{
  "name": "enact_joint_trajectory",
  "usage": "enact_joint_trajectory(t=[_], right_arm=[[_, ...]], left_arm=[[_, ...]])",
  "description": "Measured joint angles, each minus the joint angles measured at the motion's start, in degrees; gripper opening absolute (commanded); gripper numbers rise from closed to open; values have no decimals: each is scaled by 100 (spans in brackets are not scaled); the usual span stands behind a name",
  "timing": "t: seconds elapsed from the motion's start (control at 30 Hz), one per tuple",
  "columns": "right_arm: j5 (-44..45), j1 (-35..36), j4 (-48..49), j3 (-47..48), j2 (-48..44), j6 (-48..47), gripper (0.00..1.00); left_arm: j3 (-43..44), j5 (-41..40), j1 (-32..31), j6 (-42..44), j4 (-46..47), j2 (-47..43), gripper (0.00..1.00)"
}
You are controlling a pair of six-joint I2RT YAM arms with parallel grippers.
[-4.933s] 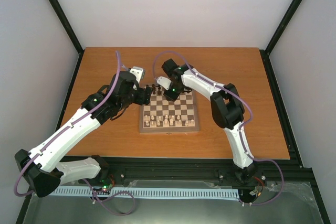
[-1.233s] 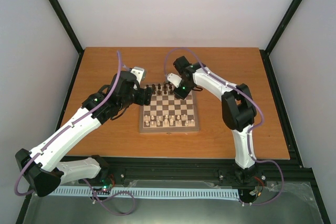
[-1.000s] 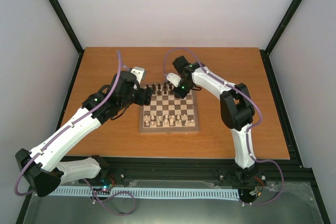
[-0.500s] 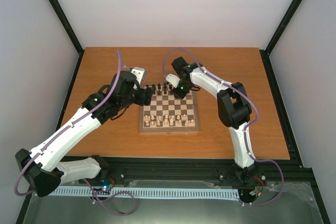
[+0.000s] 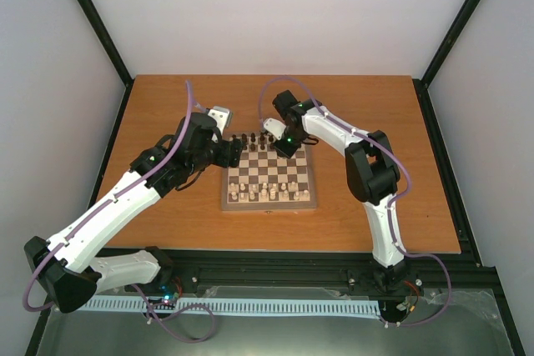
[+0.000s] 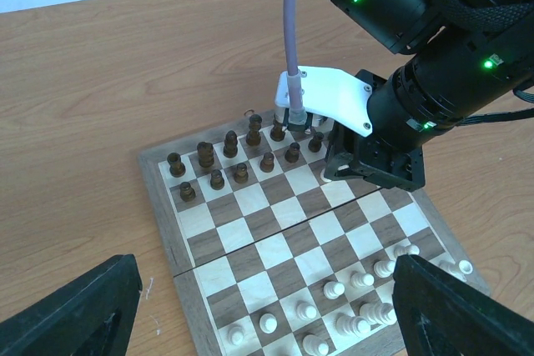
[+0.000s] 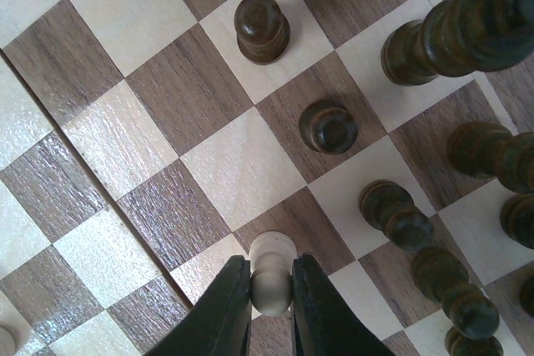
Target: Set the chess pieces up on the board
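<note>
The board (image 5: 269,179) lies mid-table, with dark chess pieces (image 5: 254,141) along its far rows and cream ones (image 5: 265,193) along the near rows. My right gripper (image 7: 271,285) hangs low over the far side of the board, shut on a cream pawn (image 7: 272,249) that stands on a dark square next to the dark pawns (image 7: 327,127). My left gripper (image 6: 267,323) is wide open at the board's left edge, with nothing between its fingers (image 6: 71,314). In the left wrist view the right gripper (image 6: 367,164) covers the far right squares.
Bare wooden table (image 5: 375,122) surrounds the board on all sides. Black frame posts (image 5: 117,64) and white walls close in the table. The right arm's purple cable (image 6: 292,31) hangs over the dark back row.
The right gripper's jaws have closed onto the cream pawn, and that arm has shifted slightly right over the board's far side. The left arm has not moved.
</note>
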Motion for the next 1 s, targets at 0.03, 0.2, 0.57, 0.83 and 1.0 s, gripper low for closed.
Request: enact_joint_trajectory(t=[0.03,0.2,0.57,0.83,1.0], right_arm=[[2,0,0,0,0,-2,12],[-15,0,0,-2,-2,-11,10],[-17,0,149,-1464,-1438,-20,9],[-37,-39,374,-2802,-2581,-103,9],[-39,-50,413,-3248,-2769,-173,9]], left_arm=[[0,0,0,0,0,0,84],[0,0,0,0,0,0,84],[0,2,2,2,0,0,84],[0,7,2,2,0,0,85],[0,4,2,2,0,0,85]])
